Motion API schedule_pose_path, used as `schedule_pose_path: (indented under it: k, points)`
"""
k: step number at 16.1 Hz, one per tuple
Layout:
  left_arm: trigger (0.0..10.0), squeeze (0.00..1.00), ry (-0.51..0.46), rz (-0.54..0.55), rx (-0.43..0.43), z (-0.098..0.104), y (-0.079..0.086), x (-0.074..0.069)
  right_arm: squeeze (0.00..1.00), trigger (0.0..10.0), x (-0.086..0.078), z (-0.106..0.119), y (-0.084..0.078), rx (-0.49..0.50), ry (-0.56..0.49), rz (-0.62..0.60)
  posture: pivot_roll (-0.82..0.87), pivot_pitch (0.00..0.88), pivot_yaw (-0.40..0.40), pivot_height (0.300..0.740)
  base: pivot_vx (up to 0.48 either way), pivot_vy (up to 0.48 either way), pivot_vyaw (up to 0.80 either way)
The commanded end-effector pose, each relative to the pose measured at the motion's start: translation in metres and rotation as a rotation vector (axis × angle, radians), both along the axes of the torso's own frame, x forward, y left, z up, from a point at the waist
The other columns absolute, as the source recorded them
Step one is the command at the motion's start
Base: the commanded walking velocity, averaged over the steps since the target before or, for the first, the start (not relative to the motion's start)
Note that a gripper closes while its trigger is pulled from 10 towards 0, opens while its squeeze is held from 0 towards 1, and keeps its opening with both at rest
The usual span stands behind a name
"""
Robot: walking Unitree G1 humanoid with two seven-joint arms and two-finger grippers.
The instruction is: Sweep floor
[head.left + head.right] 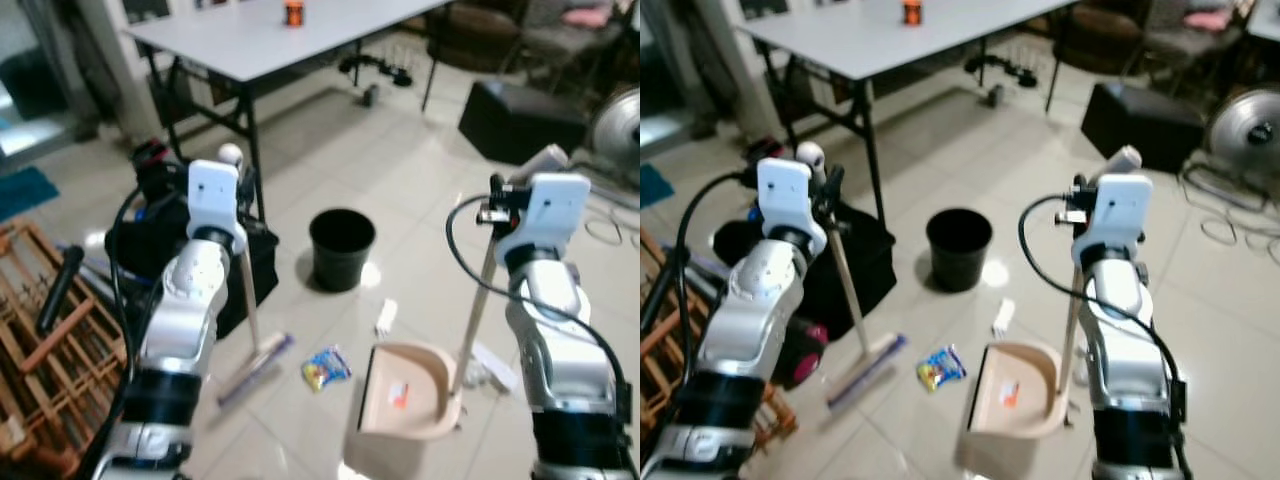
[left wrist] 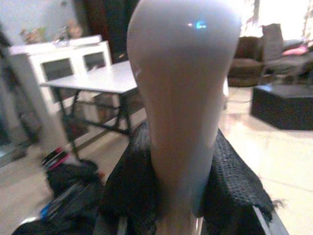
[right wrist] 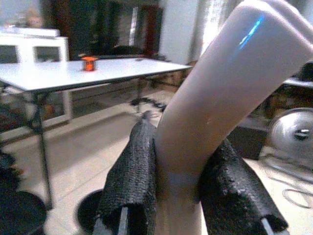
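Left claw point(image 2: 168, 196) clamped around the broom point(image 1: 248, 300) handle, brush head on the floor tiles point(image 1: 420, 190) beside a snack wrapper point(image 1: 325, 367). Right claw point(image 3: 178, 196) closed on the dustpan point(image 1: 405, 390) handle, pan held just above the floor near the black bucket point(image 1: 341, 247)

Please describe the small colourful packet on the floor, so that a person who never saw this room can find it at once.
Start at the black bucket on the tiled floor. Nearer the robot, the colourful packet lies flat between the broom head and the beige dustpan. Its blue and yellow print sets it apart from the white scrap nearby.
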State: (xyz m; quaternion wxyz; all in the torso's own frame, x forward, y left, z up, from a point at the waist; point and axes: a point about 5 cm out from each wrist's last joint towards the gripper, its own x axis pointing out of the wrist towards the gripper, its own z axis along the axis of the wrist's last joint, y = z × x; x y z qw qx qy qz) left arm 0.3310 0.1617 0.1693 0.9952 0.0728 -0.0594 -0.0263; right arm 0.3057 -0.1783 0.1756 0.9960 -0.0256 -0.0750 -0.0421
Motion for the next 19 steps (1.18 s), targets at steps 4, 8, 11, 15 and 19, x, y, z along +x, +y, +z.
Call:
schedule_pose_path:
  k: [4,8,11,15,19]
  points:
    - [10.0,0.0,-0.046,-0.022,0.012,0.012,-0.007,0.002,0.0,10.0,-0.001,0.007,-0.001,0.042,-0.039,0.009,-0.04,0.022,0.001,0.74,0.381,0.0,-0.7]
    - [10.0,0.0,-0.036,-0.036,0.018,0.008,-0.007,0.001,0.0,10.0,-0.01,-0.001,0.001,0.03,-0.013,0.009,-0.04,0.035,0.011,0.74,0.38,0.0,-0.6]
    - [10.0,0.0,-0.03,-0.046,0.039,0.01,-0.005,0.004,0.0,10.0,-0.012,-0.01,0.007,0.034,0.009,0.038,-0.04,0.067,0.017,0.74,0.381,0.0,0.0]
    - [10.0,0.0,-0.024,-0.048,0.049,0.008,-0.005,0.006,0.0,10.0,-0.01,-0.012,0.004,-0.005,0.007,0.011,-0.04,0.13,0.01,0.74,0.37,0.0,0.0]
    - [10.0,0.0,-0.032,-0.048,0.035,0.012,-0.011,0.02,0.0,10.0,0.004,-0.006,0.004,-0.039,-0.042,0.014,-0.03,0.171,0.002,0.74,0.355,0.0,0.0]
